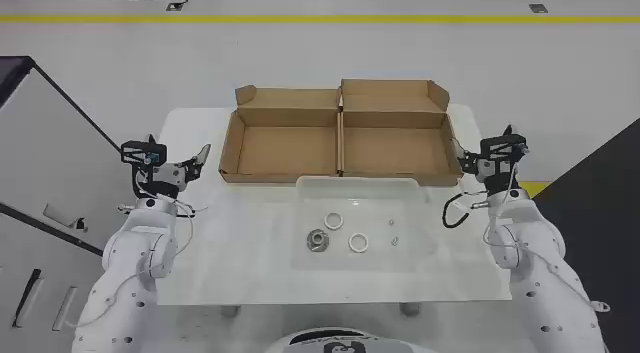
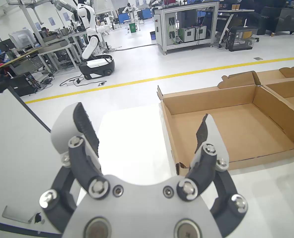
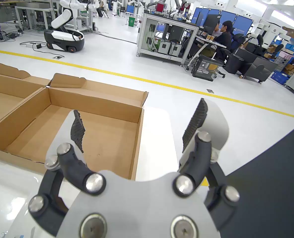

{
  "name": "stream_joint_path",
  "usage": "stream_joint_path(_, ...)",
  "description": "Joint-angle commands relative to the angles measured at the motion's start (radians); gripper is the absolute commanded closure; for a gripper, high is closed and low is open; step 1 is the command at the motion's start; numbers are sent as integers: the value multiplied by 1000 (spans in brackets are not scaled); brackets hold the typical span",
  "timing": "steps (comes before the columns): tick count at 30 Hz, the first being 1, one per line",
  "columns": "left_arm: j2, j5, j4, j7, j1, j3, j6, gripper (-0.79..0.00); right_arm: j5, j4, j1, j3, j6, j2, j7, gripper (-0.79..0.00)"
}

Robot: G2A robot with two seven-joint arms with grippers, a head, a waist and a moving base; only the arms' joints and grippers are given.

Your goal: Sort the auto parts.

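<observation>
The parts sit in a clear tray (image 1: 356,181) on the near middle of the white table (image 1: 230,253). There is a white ring (image 1: 333,220) toward the far side, a grey metal part (image 1: 317,241) just nearer and left of it, and a second ring (image 1: 358,243) to the right of the metal part. Two small bits (image 1: 390,220) lie further right in the tray (too tiny to tell what they are).

Behind the tray, two open cardboard boxes stand side by side with their inner walls touching. These are the left box (image 1: 285,151) and the right box (image 1: 395,151), and both show bare cardboard floors.

The left gripper (image 1: 197,159) is held just beside the outer near corner of the left box (image 2: 236,130), over the table's left part. Its wrist view shows the left gripper (image 2: 142,115) with fingers spread wide and nothing between them.

The right gripper (image 1: 467,161) is just off the outer wall of the right box (image 3: 107,130), well apart from the tray. It is likewise spread wide and holds nothing (image 3: 139,107).
</observation>
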Motion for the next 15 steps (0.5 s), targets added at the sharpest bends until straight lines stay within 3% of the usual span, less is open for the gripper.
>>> stream_joint_path(1, 0, 0, 0, 0, 0, 0, 0, -785, 0, 0, 0, 0, 0, 0, 0, -785)
stream_joint_path(8, 0, 0, 0, 0, 0, 0, 0, -785, -48, -4, 4, 4, -13, 2, 13, -785)
stream_joint_path(15, 0, 0, 0, 0, 0, 0, 0, -785, -83, -93, 11, 31, -103, 9, 97, -785)
